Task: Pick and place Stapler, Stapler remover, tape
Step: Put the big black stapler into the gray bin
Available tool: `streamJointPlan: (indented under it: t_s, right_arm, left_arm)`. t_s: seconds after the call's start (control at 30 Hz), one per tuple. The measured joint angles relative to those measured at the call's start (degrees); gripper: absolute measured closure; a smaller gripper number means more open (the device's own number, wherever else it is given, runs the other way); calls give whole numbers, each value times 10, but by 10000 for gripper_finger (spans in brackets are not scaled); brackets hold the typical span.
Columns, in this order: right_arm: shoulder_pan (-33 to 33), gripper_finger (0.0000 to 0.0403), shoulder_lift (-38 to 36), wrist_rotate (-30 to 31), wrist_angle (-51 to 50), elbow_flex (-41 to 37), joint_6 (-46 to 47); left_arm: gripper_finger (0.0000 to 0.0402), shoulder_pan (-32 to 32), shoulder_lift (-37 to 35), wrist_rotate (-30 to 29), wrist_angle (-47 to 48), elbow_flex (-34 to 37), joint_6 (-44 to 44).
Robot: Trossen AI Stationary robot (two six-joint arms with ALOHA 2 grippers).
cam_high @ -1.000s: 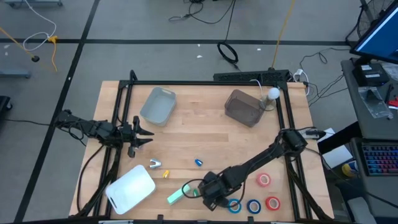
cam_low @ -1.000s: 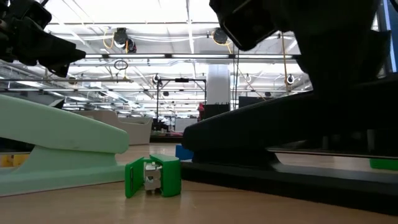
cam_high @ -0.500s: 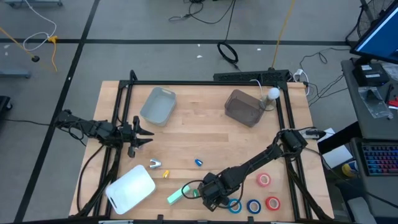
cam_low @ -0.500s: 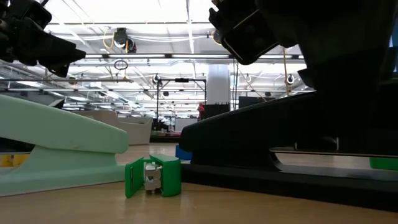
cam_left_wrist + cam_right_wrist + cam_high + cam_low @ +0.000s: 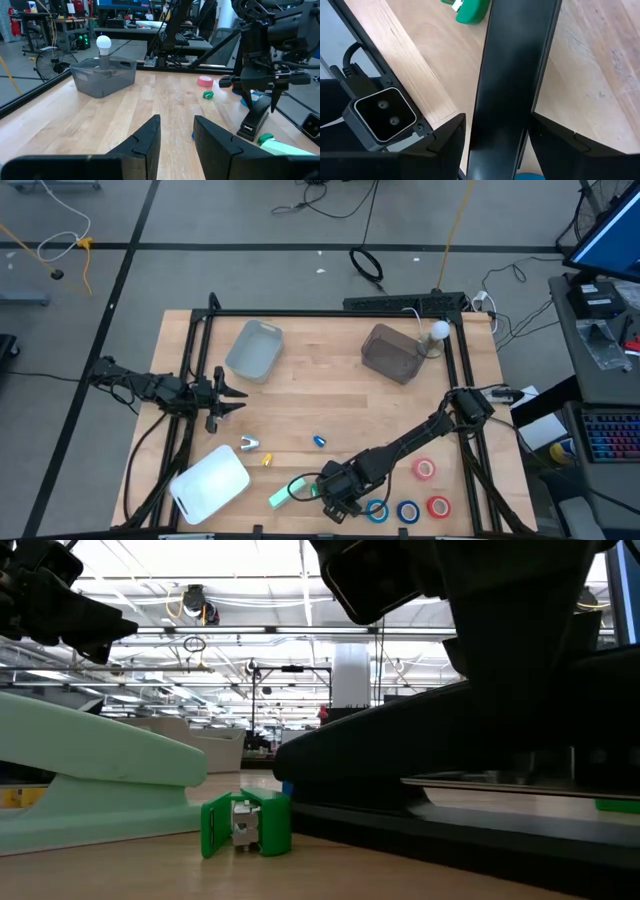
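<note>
Right gripper [image 5: 337, 498] sits over the black stapler [image 5: 512, 75] at the near table edge, fingers spread either side of its body, long axis running between them; not clamped yet. Mint stapler [image 5: 287, 491] and small green staple remover [image 5: 246, 823] just beside. Tape rolls [image 5: 407, 510] near. Left gripper [image 5: 228, 394] waits open, well apart.

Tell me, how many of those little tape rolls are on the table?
4, near the table's front right corner: pink roll, blue roll beside the right gripper, blue roll, red roll. None looks hidden.
</note>
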State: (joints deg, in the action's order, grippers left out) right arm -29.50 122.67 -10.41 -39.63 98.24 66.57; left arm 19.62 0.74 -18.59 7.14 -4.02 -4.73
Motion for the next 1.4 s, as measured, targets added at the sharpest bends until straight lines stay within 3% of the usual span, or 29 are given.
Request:
streamJointPlan:
  t_s: [0.5, 0.93, 1.4]
  right_arm:
    - [2, 199, 0, 15, 0, 0, -28]
    - [-2, 230, 0, -49, -34, 0, 3]
    - [-15, 239, 0, -33, -53, 0, -12]
  left_arm:
    - [284, 0, 0, 0, 0, 0, 0]
    - [284, 0, 0, 0, 0, 0, 0]
    - [284, 0, 0, 0, 0, 0, -4]
